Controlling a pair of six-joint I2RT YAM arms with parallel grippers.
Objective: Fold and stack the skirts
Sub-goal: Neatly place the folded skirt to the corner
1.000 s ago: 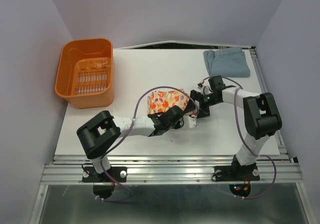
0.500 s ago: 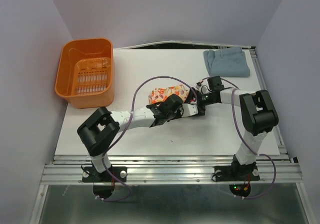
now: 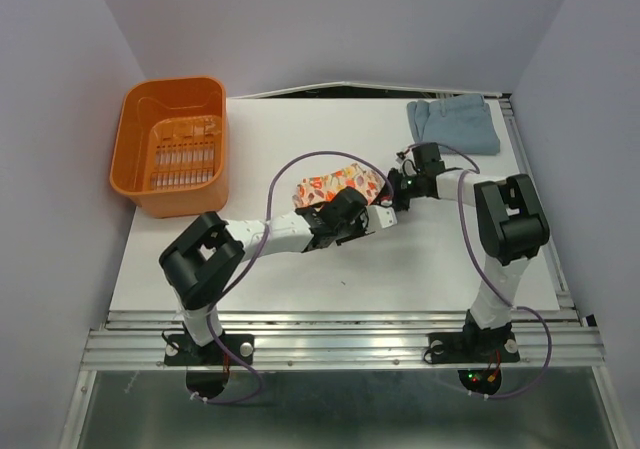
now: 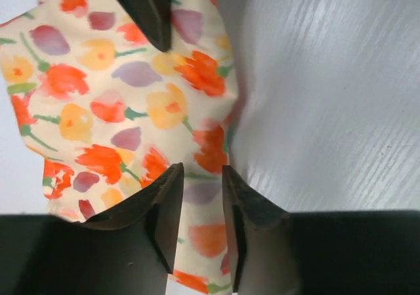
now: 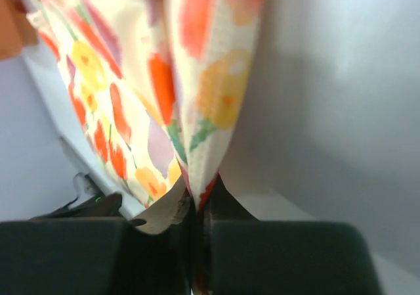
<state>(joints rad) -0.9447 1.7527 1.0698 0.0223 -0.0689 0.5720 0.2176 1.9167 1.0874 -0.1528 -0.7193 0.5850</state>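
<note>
Flowered skirt (image 3: 335, 182), centre of the tabletop (image 3: 420, 259): thin, light, limp cloth, likely to sag and slip unless taken at a hem or corner. Right tool (image 5: 197, 200) clamped on a doubled edge; left tool (image 4: 200, 173) slightly parted astride the cloth, grip uncertain. Blue skirt (image 3: 452, 124), lying flat, upper right of the overhead view.

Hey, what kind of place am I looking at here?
Probably a robot test booth: two arms bolted to a metal rail beside a white table, plain walls closing it in, a flowered skirt and an orange basket as props.
</note>
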